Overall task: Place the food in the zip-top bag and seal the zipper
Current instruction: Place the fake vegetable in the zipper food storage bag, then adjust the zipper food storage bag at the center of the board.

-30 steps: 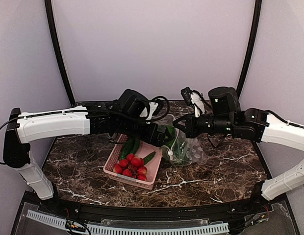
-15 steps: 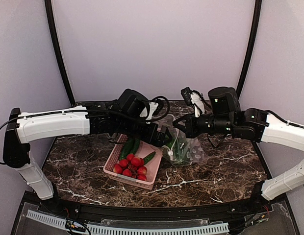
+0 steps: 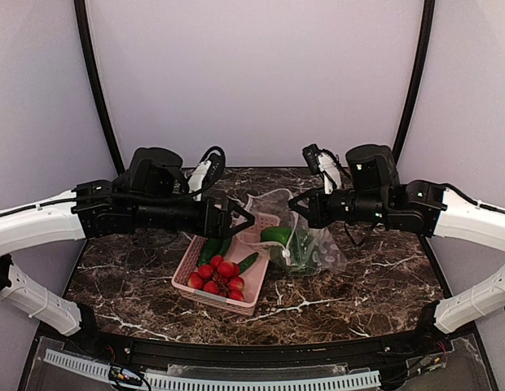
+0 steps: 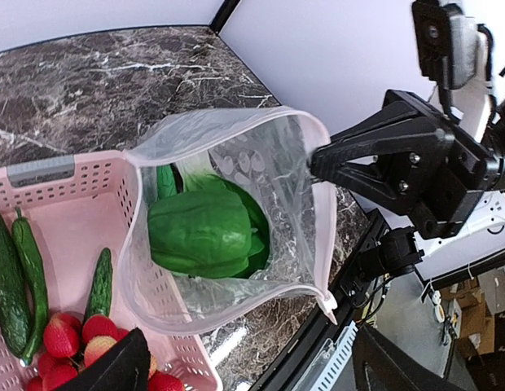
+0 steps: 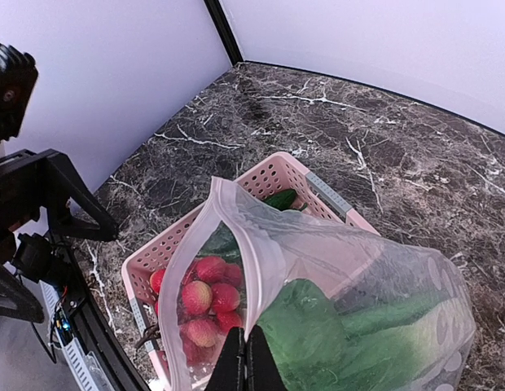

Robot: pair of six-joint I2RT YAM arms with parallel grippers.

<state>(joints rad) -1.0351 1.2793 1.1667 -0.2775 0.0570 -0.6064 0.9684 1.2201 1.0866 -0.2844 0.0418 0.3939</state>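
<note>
The clear zip-top bag [image 3: 305, 244] lies at the right of the pink basket, its mouth held open towards the left. A green pepper [image 4: 205, 232] sits inside it, with other green pieces [image 5: 399, 316] behind it. The pale zipper strip [image 5: 246, 236] runs round the mouth. My right gripper [image 5: 249, 365] is shut on the upper rim of the bag and holds it up; it also shows in the top view [image 3: 295, 205] and the left wrist view [image 4: 319, 160]. My left gripper [image 3: 243, 217] is open and empty, left of the bag, over the basket's far end.
The pink slatted basket [image 3: 189, 273] holds slim green cucumbers [image 4: 31, 269] and several red fruits [image 3: 218, 277]. The bag's mouth overlaps the basket's right rim [image 4: 138, 204]. The table's front edge [image 3: 252, 346] lies below.
My left gripper let go of the green pepper at the bag's mouth and pulled back to the left. The pepper now lies inside the bag. The right arm has stayed still.
</note>
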